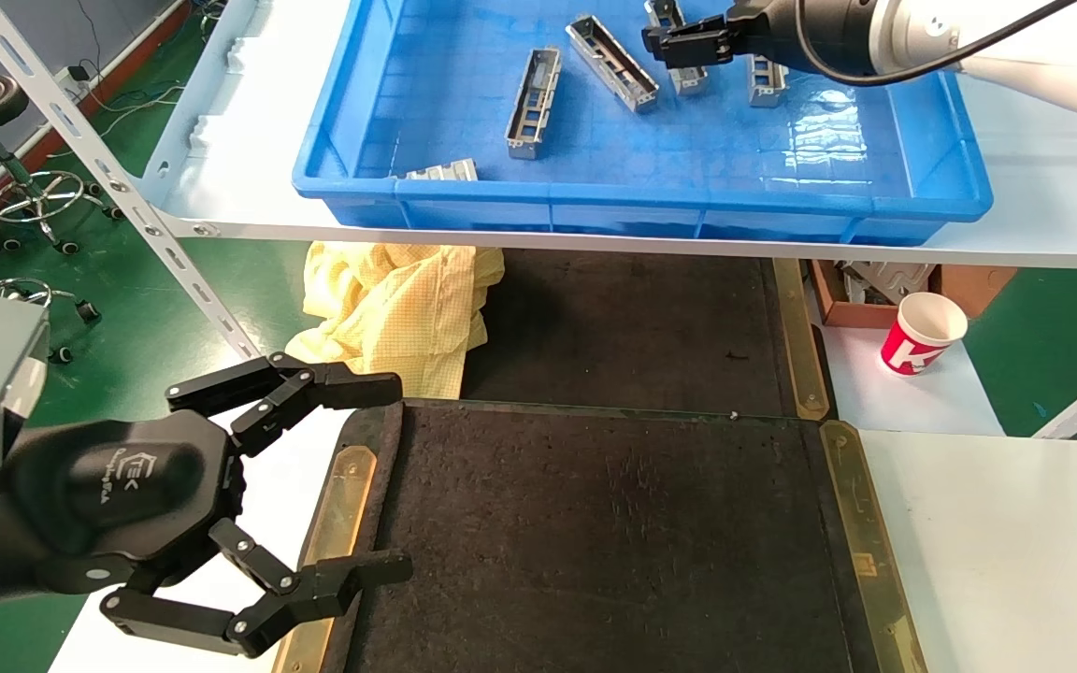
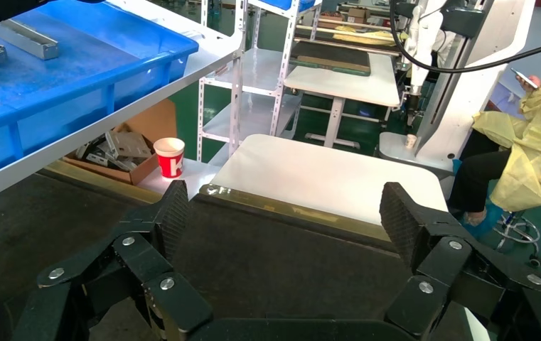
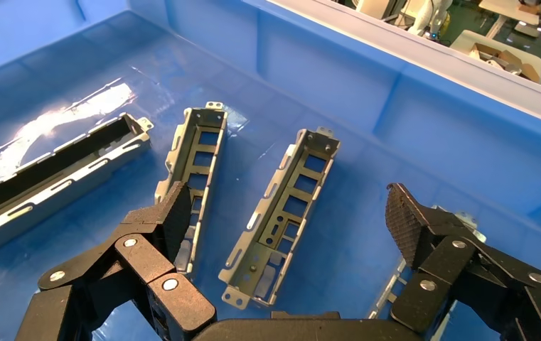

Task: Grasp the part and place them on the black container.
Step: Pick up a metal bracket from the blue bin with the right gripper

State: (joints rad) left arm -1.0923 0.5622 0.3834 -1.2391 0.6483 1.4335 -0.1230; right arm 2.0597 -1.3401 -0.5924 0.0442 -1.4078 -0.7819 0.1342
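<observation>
The right gripper hangs inside the blue crate on the far shelf, its fingers spread apart and holding nothing. From the right wrist camera, one metal part lies flat on the crate floor directly between the open fingers, its row of rectangular cut-outs facing up. A second part lies just beside it, partly under one finger, and a third part rests on its side farther off; a fourth seems to sit under the other finger, though only a sliver of it shows there.

In the head camera, four parts are spread over the far half of the crate: one towards the left, one angled next to it, one partly under the right gripper, and one to the right of it. A short ridged pale block lies against the crate's near wall.

The black tray sits on the near table, below the shelf, with brass strips along its left and right edges and nothing on its dark surface. The left gripper hovers at the tray's left edge, fingers wide apart and empty. A yellow cloth lies beyond the tray on the left, and a red paper cup stands to the far right.
</observation>
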